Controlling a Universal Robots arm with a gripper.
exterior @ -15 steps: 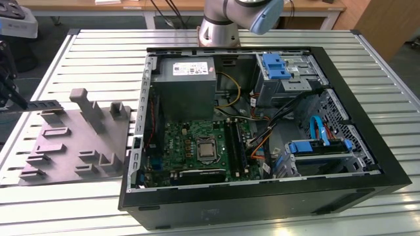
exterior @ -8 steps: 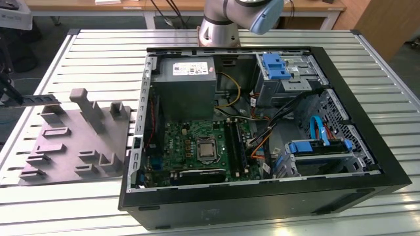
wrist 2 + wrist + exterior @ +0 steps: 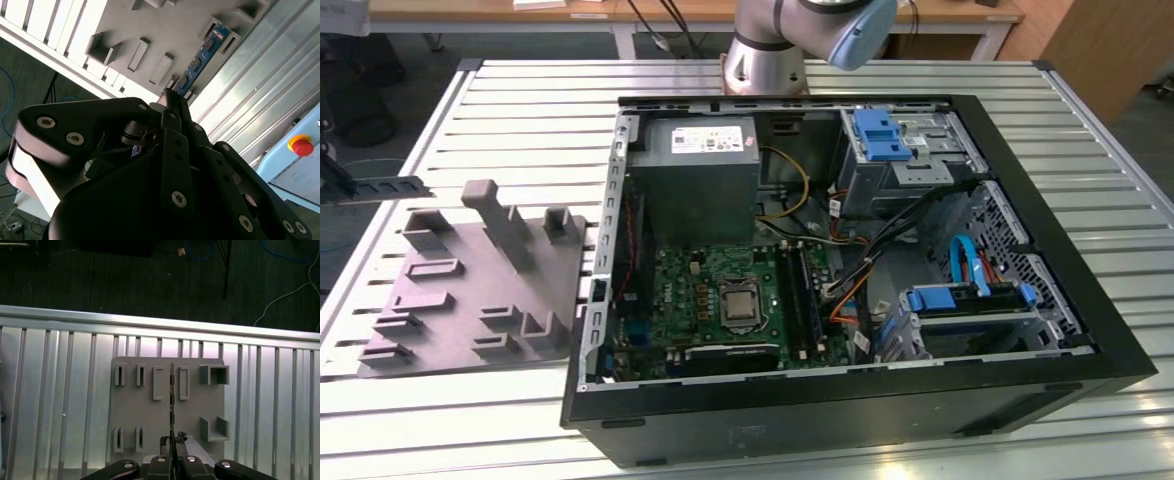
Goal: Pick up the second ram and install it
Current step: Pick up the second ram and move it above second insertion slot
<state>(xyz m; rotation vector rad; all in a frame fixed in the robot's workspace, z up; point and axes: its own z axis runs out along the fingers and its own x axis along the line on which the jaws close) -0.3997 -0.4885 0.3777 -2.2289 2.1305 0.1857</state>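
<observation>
Note the gripped end of the long narrow blue-green circuit-board strip (image 3: 201, 56) as hidden inside the black metal gripper (image 3: 170, 98) in the second wrist view, its chips as indiscernible edge-on in the first wrist view, and the silver-and-blue robot arm (image 3: 767, 50) as cropped by the exterior view's upper edge.

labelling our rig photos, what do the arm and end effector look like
The arm is a silver-grey tube with a light blue joint cap. The end effector is matte black, with jointed linkage fingers studded with silver screws.
</observation>
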